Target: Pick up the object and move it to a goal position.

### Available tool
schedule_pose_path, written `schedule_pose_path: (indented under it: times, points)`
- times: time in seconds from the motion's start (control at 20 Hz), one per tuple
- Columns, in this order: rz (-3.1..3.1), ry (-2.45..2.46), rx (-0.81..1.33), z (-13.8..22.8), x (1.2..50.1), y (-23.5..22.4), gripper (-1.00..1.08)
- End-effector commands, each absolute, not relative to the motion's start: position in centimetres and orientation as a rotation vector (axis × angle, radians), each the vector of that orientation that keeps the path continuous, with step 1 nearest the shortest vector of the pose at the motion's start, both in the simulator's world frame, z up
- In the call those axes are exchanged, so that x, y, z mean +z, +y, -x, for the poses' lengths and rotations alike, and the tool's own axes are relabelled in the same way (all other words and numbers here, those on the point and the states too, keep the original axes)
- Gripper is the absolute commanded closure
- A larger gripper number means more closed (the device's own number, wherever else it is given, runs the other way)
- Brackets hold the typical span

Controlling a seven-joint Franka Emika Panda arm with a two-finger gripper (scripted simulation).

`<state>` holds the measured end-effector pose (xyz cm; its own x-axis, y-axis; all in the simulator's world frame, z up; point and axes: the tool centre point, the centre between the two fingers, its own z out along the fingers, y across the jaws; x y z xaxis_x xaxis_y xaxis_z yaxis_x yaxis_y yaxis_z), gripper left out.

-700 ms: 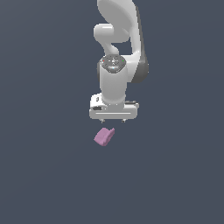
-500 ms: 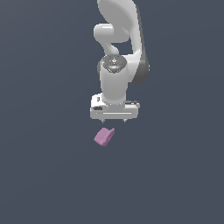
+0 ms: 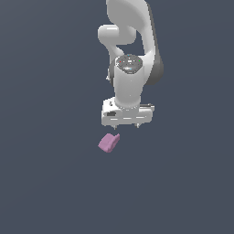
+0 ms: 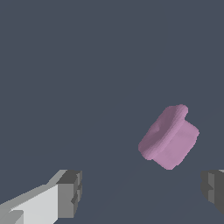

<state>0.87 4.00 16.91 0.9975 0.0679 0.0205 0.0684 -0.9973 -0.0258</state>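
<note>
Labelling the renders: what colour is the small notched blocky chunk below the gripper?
Matte pink-lilac chunk, plain, with no pattern; clearest in the wrist view.

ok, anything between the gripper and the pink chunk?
Nothing visible. The gripper is open, its fingers apart from the pink chunk, with only bare grey surface between them. No goal marker shows.

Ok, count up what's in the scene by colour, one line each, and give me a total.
Pink: 1, the chunk
White: 1, the arm with its open tool
Total: 2
</note>
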Motion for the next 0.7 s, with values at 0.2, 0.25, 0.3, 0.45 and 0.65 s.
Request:
schedule_pose_path:
  times: [0.2, 0.25, 0.3, 0.45, 0.65]
  points:
    - [3.114, -0.043, -0.028, -1.0, 16.4, 3.6, -0.92]
    - [3.115, -0.024, -0.027, -1.0, 16.2, 3.4, -0.92]
    - [3.115, -0.002, -0.026, -1.1, 16.0, 3.3, -0.92]
    - [3.114, 0.080, -0.022, -1.2, 15.4, 2.7, -0.92]
    - [3.109, 0.224, -0.016, -1.4, 14.2, 1.7, -0.92]
